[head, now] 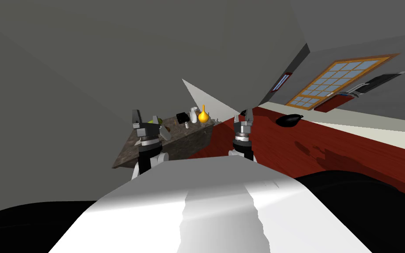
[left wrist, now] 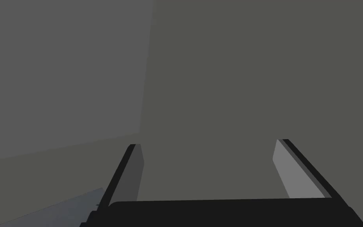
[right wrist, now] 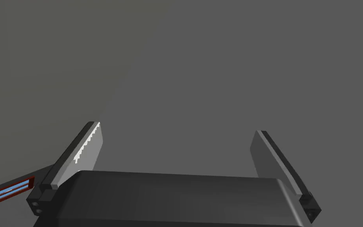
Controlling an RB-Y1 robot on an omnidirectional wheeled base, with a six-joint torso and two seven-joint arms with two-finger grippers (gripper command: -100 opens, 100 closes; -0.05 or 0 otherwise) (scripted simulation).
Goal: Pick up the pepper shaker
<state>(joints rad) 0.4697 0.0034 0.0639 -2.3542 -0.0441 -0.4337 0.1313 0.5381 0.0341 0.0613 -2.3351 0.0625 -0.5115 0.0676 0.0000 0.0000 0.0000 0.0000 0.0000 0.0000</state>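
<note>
Empty and open, left hand (left wrist: 210,144) and right hand (right wrist: 176,128) hang short of speckled counter (head: 184,140) bearing yellow vase (head: 203,116).

I can read no text, label, brand, number or sign on anything before me, in my head view or either wrist view.

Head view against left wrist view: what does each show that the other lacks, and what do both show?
Head alone: a counter with a yellow vase, the window, the right end effector. Left wrist alone: a pale grey-blue strip beside one finger. Both: the left end effector, open, holding nothing.
</note>
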